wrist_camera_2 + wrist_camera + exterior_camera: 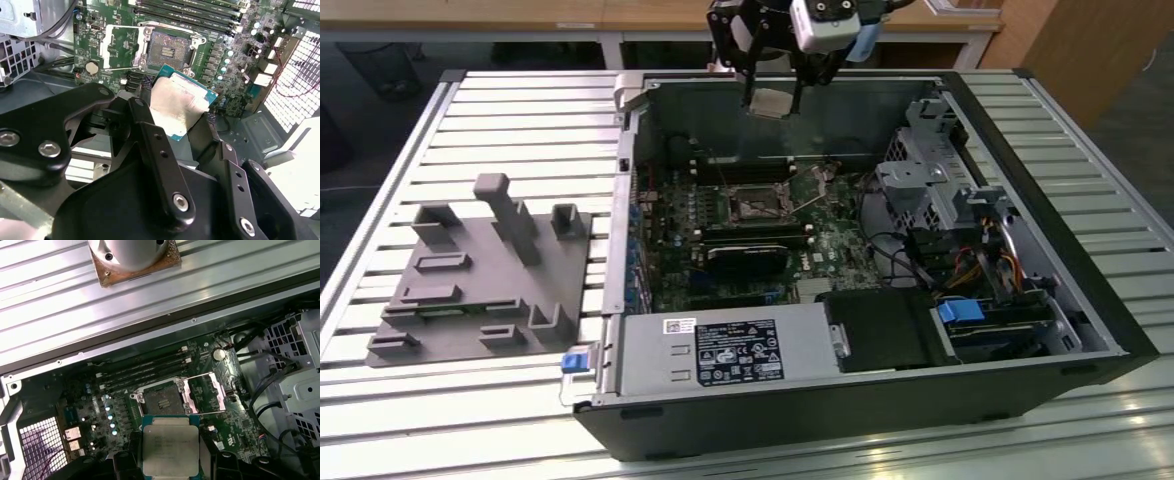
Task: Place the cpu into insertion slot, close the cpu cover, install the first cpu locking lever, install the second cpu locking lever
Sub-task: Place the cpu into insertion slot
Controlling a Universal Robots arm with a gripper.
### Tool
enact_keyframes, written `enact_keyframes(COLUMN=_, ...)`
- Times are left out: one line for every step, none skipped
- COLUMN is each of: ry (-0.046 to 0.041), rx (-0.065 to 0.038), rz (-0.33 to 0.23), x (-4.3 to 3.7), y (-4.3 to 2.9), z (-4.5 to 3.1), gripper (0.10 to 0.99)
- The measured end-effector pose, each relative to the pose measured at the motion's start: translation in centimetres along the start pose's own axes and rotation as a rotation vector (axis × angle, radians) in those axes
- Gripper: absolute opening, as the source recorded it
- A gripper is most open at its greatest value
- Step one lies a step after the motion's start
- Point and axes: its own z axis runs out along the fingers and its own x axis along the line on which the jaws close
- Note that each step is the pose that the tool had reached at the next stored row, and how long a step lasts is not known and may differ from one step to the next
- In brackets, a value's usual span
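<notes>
Silvery cpu (180, 100) in end effector (174, 116) grip

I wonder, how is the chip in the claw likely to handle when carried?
The chip looks thin, flat and rigid, so it probably won't flex in the claw. Its smooth metal top suggests it could slip from a loose grip. Small and thin, it is likely light, with delicate edges.

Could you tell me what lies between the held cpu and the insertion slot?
The stretch is bare: in the first wrist view the cpu shows right next to the open insertion slot, nothing between them.
</notes>
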Motion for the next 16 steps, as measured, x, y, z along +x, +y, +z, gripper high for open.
enact_keyframes(ry=-0.0003, rx=0.000, rz=0.003, x=0.00, y=0.00, z=0.00, gripper=0.541)
enact_keyframes(ry=-0.0005, rx=0.000, rz=0.006, x=0.00, y=0.00, z=0.00, gripper=0.541)
enact_keyframes(ry=-0.0009, rx=0.000, rz=0.010, x=0.00, y=0.00, z=0.00, gripper=0.541)
enact_keyframes(ry=-0.0012, rx=0.000, rz=0.013, x=0.00, y=0.00, z=0.00, gripper=0.541)
enact_keyframes(ry=-0.0014, rx=0.000, rz=0.016, x=0.00, y=0.00, z=0.00, gripper=0.541)
enact_keyframes(ry=-0.0017, rx=0.000, rz=0.019, x=0.00, y=0.00, z=0.00, gripper=0.541)
enact_keyframes(ry=-0.0020, rx=0.000, rz=0.022, x=0.00, y=0.00, z=0.00, gripper=0.541)
enact_keyframes(ry=-0.0023, rx=0.000, rz=0.026, x=0.00, y=0.00, z=0.00, gripper=0.541)
enact_keyframes(ry=-0.0026, rx=-0.001, rz=0.029, x=0.00, y=0.00, z=0.00, gripper=0.541)
enact_keyframes(ry=-0.0028, rx=-0.001, rz=0.032, x=0.00, y=0.00, z=0.00, gripper=0.541)
enact_keyframes(ry=-0.0031, rx=-0.001, rz=0.035, x=0.00, y=0.00, z=0.00, gripper=0.541)
enact_keyframes(ry=-0.0034, rx=-0.001, rz=0.038, x=0.00, y=0.00, z=0.00, gripper=0.541)
enact_keyframes(ry=-0.0037, rx=-0.001, rz=0.041, x=0.00, y=0.00, z=0.00, gripper=0.541)
enact_keyframes(ry=-0.0040, rx=-0.001, rz=0.044, x=0.00, y=0.00, z=0.00, gripper=0.541)
enact_keyframes(ry=-0.0042, rx=-0.001, rz=0.047, x=0.00, y=0.00, z=0.00, gripper=0.541)
enact_keyframes(ry=-0.0045, rx=-0.001, rz=0.051, x=0.00, y=0.00, z=0.00, gripper=0.541)
